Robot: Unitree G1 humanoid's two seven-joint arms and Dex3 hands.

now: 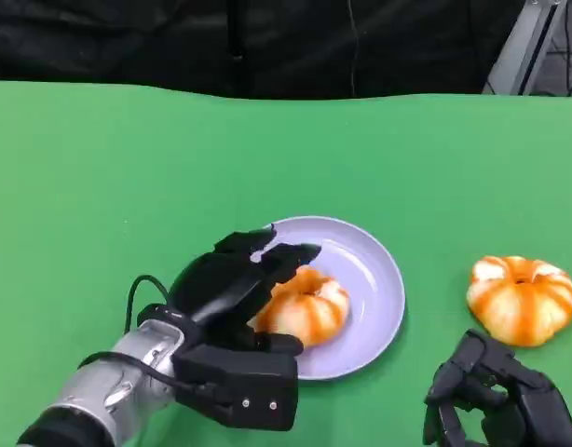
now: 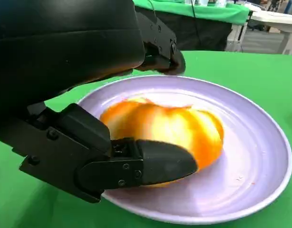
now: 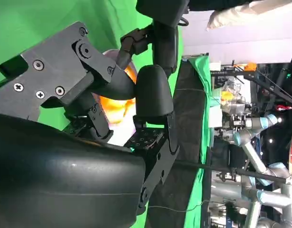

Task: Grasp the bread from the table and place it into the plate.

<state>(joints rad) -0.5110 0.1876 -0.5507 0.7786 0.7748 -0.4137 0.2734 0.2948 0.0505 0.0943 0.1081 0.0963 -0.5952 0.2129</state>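
An orange-and-white glazed bread lies on the lilac plate at the table's middle. My left hand reaches over it from the near left. Its thumb lies against the bread's near side, while its fingers stand above the far rim of the plate, apart from the bread. A second bread of the same kind lies on the cloth to the right. My right hand rests just in front of it with fingers curled in, holding nothing; that bread shows behind its fingers.
A green cloth covers the table, with its far edge against a dark curtain. A grey metal post stands at the back right. The right wrist view shows other robot arms beyond the table.
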